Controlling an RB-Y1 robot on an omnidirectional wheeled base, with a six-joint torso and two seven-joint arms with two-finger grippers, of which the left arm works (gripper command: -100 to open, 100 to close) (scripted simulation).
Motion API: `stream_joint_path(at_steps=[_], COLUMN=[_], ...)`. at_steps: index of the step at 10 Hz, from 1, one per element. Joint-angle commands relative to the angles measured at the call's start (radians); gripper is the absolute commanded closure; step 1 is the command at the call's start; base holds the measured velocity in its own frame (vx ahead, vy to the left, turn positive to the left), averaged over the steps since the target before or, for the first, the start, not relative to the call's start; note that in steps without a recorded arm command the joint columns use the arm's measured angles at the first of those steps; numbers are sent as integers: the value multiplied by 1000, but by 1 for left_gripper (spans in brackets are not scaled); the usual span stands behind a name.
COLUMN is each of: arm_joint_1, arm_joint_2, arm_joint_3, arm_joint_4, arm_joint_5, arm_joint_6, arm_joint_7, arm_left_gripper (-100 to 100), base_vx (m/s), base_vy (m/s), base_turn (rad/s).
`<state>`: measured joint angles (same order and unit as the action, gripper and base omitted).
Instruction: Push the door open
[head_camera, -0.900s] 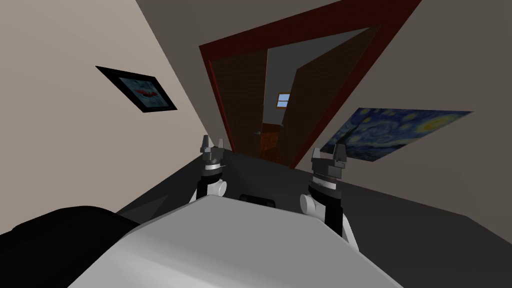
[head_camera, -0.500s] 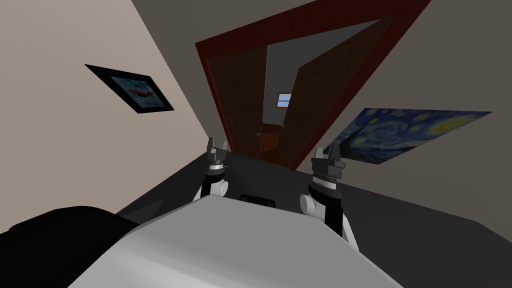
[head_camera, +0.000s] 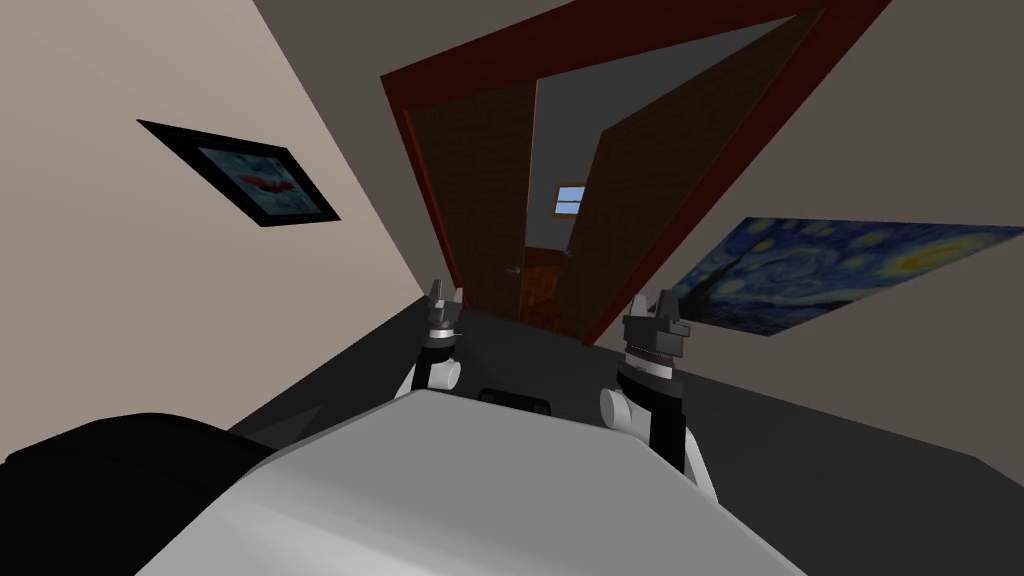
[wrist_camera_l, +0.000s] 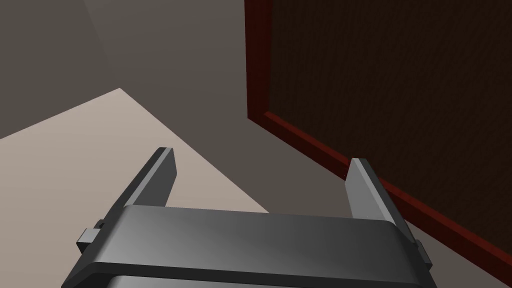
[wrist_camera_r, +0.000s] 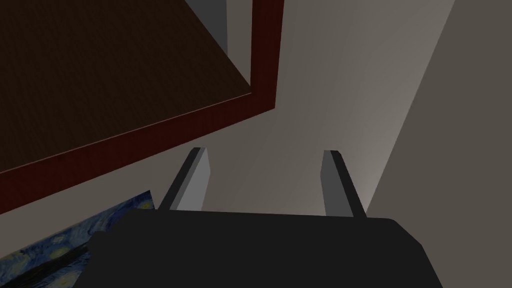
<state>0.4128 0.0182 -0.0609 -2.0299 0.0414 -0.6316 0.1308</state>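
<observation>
Standing ajar ahead in its dark red frame (head_camera: 396, 96), the dark brown flat door (head_camera: 480, 180) looks rigid and free-swinging, best pushed near its small grey handle (head_camera: 515, 267), while left gripper (head_camera: 445, 291) and right gripper (head_camera: 655, 301) both gape wide, empty.

Head: high, steeply down and forward, rolled, facing the door frame (head_camera: 480, 77)
Left wrist: close on one frame corner (wrist_camera_l: 257, 60)
Right wrist: close on the other corner, plus the painting (wrist_camera_r: 60, 250)
Shared: door frame
</observation>
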Motion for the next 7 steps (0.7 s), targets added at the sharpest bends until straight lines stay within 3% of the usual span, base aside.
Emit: stream_joint_path(at_steps=[1,7], arm_joint_1=[-15,-78], arm_joint_2=[7,30], arm_joint_3=[-1,-8], arm_joint_4=[34,188], arm_joint_5=[-2,-10], arm_joint_6=[-3,-21], arm_joint_7=[-1,-5], arm_left_gripper=[-100,-100], base_vx=[95,94], base_vy=[8,-2], base_turn=[4,1])
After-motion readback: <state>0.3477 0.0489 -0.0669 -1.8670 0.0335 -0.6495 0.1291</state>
